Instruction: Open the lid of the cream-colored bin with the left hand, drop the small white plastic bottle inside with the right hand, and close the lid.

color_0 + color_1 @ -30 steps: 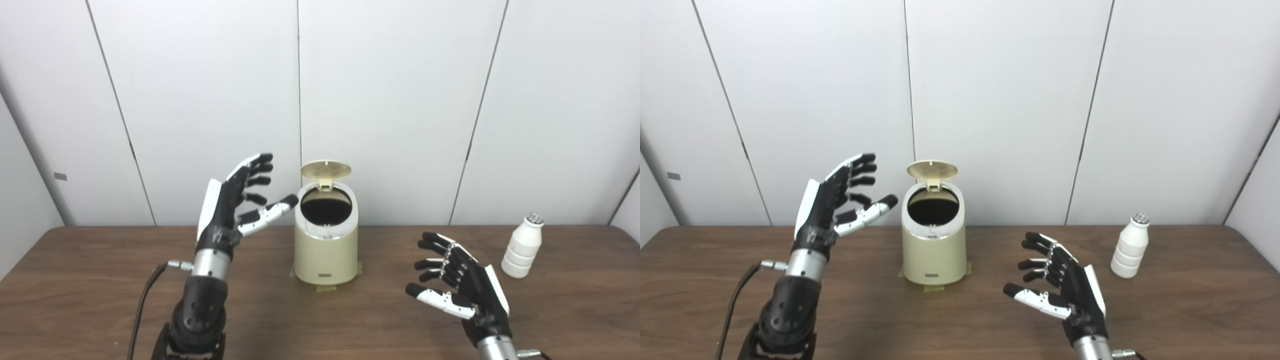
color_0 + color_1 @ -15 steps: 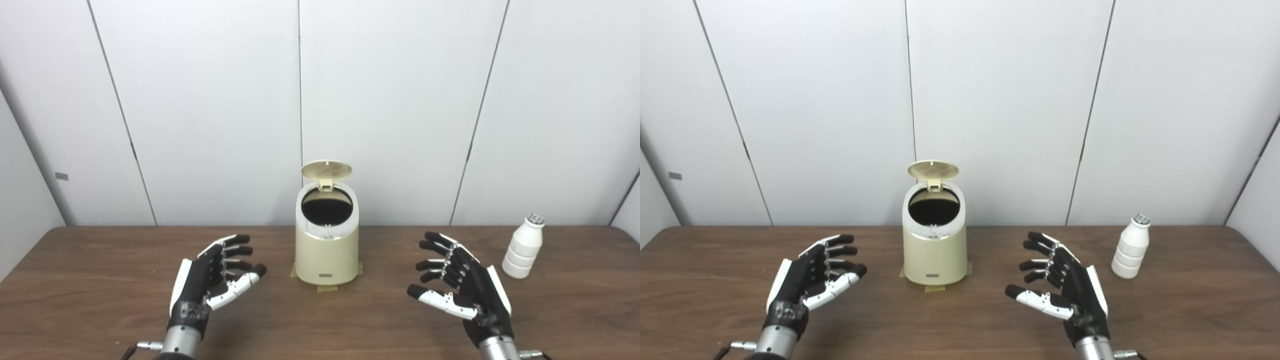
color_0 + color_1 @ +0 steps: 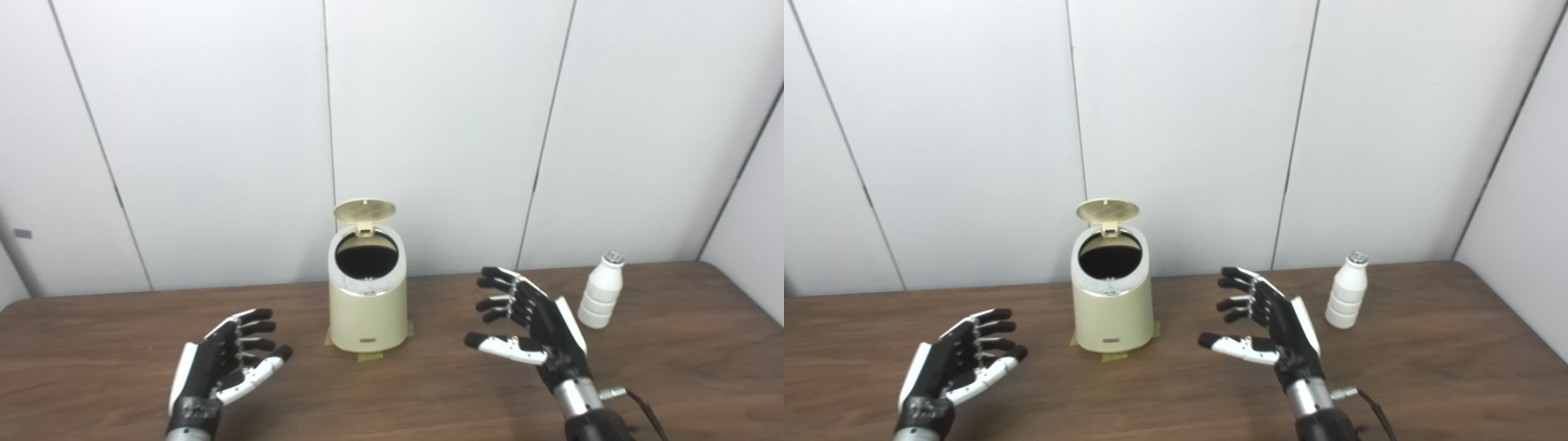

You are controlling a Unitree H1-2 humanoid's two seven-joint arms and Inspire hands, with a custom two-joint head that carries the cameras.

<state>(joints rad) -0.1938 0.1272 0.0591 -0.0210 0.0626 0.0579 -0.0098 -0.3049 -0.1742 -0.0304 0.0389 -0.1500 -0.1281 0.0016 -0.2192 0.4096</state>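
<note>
The cream-colored bin [image 3: 368,306] stands upright near the middle of the brown wooden table [image 3: 429,392], towards its far edge, close to the white panelled wall [image 3: 429,122]. It is a short rounded cylinder with a pale ring around its mouth and a small dark label low on its near face. Its round lid [image 3: 364,212] is tipped up on a hinge at the back, and the inside looks dark; I cannot see what is in it. Strips of tan tape [image 3: 370,355] show under its base at the near side.

The small white plastic bottle [image 3: 601,291] stands upright well to the right of the bin, about as far back on the table, with ribbed rings around its lower body and a silvery cap.

The left hand [image 3: 223,364] hovers low over the near left part of the table, palm turned inward, fingers spread and holding nothing. The right hand [image 3: 531,321] hangs between bin and bottle, nearer to me than both, its fingers apart and empty, touching neither. A thin dark cable [image 3: 637,404] trails from its wrist.

There is bare wood on every side of the bin. The table's right end is in view beyond the bottle, with bare wood between them.

I count one bin, one lid, one bottle and two hands.
</note>
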